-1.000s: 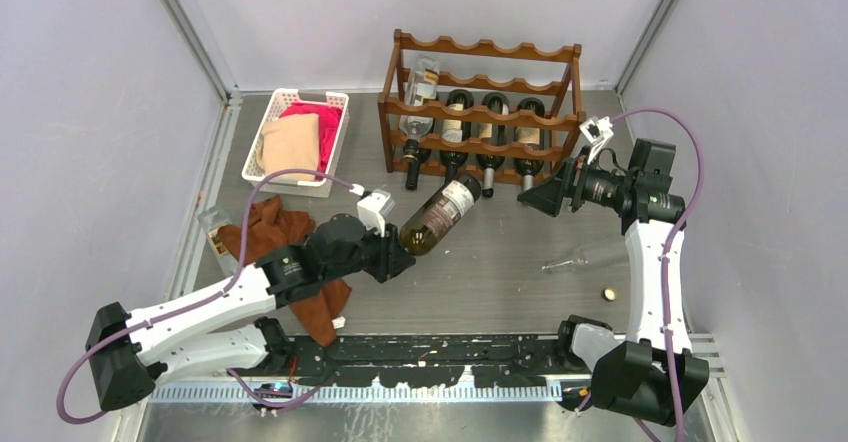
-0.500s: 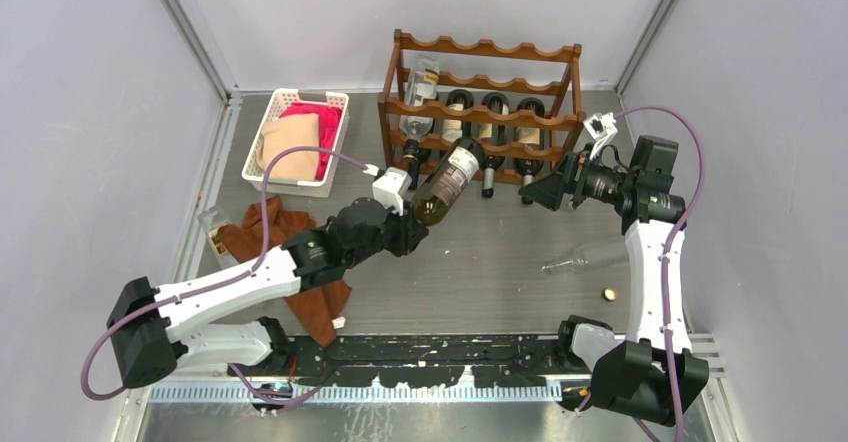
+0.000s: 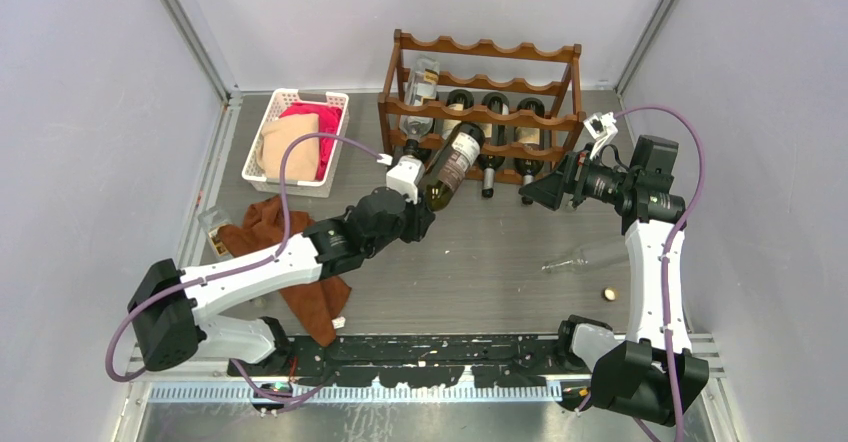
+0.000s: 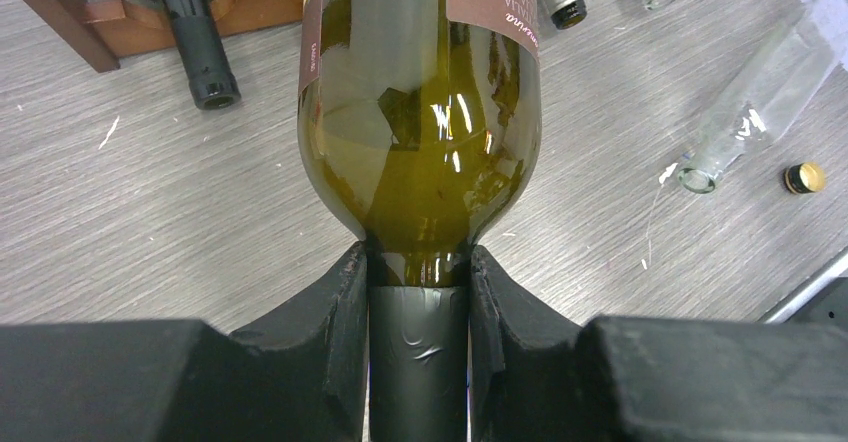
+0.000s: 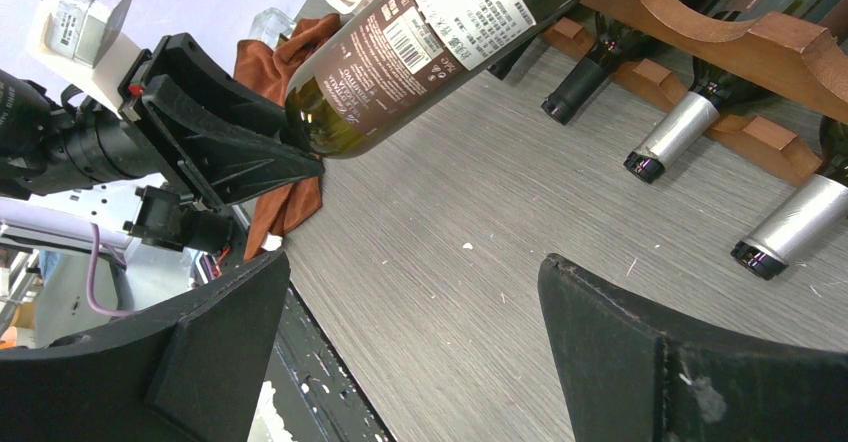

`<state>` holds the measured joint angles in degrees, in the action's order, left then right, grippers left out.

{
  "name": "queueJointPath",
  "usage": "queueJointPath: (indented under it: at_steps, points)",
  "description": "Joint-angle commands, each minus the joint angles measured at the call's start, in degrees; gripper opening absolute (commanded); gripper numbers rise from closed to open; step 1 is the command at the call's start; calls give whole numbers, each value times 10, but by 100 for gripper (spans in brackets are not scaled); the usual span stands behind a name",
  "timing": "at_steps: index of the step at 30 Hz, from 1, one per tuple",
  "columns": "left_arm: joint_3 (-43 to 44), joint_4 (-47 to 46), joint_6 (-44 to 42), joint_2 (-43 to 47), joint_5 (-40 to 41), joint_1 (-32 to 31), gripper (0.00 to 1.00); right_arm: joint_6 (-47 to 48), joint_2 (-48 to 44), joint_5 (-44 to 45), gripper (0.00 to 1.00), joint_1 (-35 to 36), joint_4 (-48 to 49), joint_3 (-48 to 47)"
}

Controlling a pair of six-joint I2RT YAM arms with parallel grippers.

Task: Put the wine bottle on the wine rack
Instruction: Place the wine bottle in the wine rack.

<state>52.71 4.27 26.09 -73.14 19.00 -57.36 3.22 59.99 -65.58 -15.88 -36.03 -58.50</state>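
Note:
The wine bottle (image 3: 452,167) is olive-green glass with a dark brown label. My left gripper (image 3: 420,212) is shut on its black-capped neck, and the fingers (image 4: 345,292) press both sides of the neck. The bottle (image 4: 420,112) hangs tilted above the table, its base reaching the front of the wine rack (image 3: 480,114), a reddish-brown rack with wavy rails, at a lower tier. My right gripper (image 3: 530,195) hovers open and empty by the rack's right front corner. The right wrist view shows the bottle (image 5: 420,42) and the rack's rail (image 5: 740,42) beyond my gripper (image 5: 412,262).
Several dark bottles lie in the rack, necks toward me, beside a clear bottle (image 3: 420,97) at its left. A white basket (image 3: 265,117) of cloths stands left. A brown cloth (image 3: 290,252) lies under my left arm. An empty clear bottle (image 3: 590,257) and a gold cap (image 3: 607,293) lie right.
My left arm has carried the bottle away from me and slightly right, from mid-table up to the rack's front. The right arm has stayed still.

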Motion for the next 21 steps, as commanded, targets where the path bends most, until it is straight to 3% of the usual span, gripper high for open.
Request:
queueJointPath:
  at_steps: [1,21]
  points:
    - [48,-109,-16,8,41,-1,0,0,-8,-2,100,-2,18,-14]
    - [78,-119,-26,-29,70,27,0,6,-5,1,100,-2,14,-14]
